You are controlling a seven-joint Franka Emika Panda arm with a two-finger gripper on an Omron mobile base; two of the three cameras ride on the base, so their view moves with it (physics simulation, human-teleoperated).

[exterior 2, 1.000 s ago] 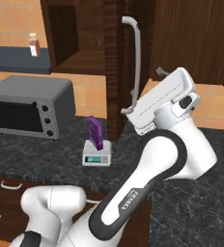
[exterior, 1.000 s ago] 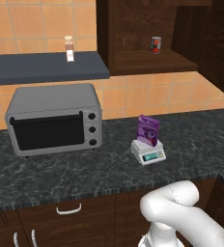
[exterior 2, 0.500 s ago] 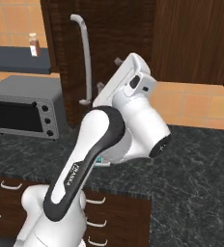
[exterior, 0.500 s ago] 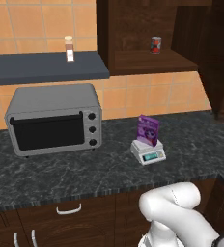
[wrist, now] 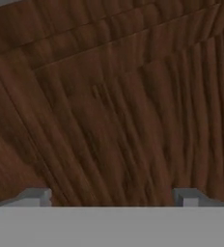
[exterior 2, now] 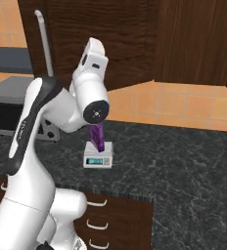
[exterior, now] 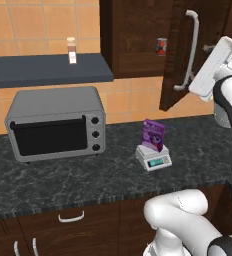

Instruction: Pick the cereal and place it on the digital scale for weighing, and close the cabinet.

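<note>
Against the cabinet [exterior: 180,55] door at two o'clock, the hand [wrist: 113,195], fingers apart and empty, should keep pressing flat until it latches, leaving the cereal [exterior: 153,135] on the digital scale [exterior: 153,157].

Purple cereal [exterior: 153,135] upright on light grey digital scale [exterior: 153,157], display facing front. Dark brown cabinet [exterior: 133,37] above, door partly open, silver bar handle [exterior: 190,50] vertical.
</note>
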